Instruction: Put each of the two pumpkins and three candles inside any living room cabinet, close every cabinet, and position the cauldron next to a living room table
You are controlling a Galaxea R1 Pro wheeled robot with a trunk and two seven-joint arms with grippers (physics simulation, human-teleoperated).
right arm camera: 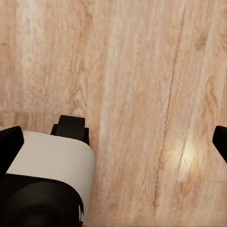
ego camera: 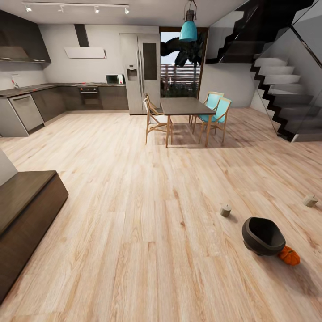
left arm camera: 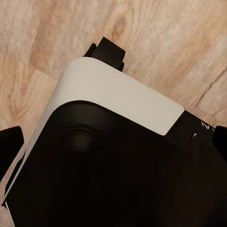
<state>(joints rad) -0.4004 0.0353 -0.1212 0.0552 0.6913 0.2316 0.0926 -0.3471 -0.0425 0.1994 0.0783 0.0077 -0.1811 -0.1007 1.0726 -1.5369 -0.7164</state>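
On the wood floor at the right of the head view, the black cauldron [ego camera: 264,235] stands upright with its mouth facing up. One orange pumpkin [ego camera: 289,255] rests against its right side. A pale candle [ego camera: 225,209] stands just beyond the cauldron, and a second candle [ego camera: 310,200] is near the right edge. A dark brown cabinet [ego camera: 27,210] runs along the left, with its front shut. The dining table is in view. My left gripper [left arm camera: 113,144] and right gripper [right arm camera: 115,144] are both open over the floor and hold nothing.
A dark dining set with wooden and teal chairs [ego camera: 185,109] stands mid-room. The kitchen counters [ego camera: 27,107] are at the far left, the fridge [ego camera: 141,74] at the back and a staircase [ego camera: 286,89] on the right. My own white-and-black body [left arm camera: 118,142] shows under the left gripper.
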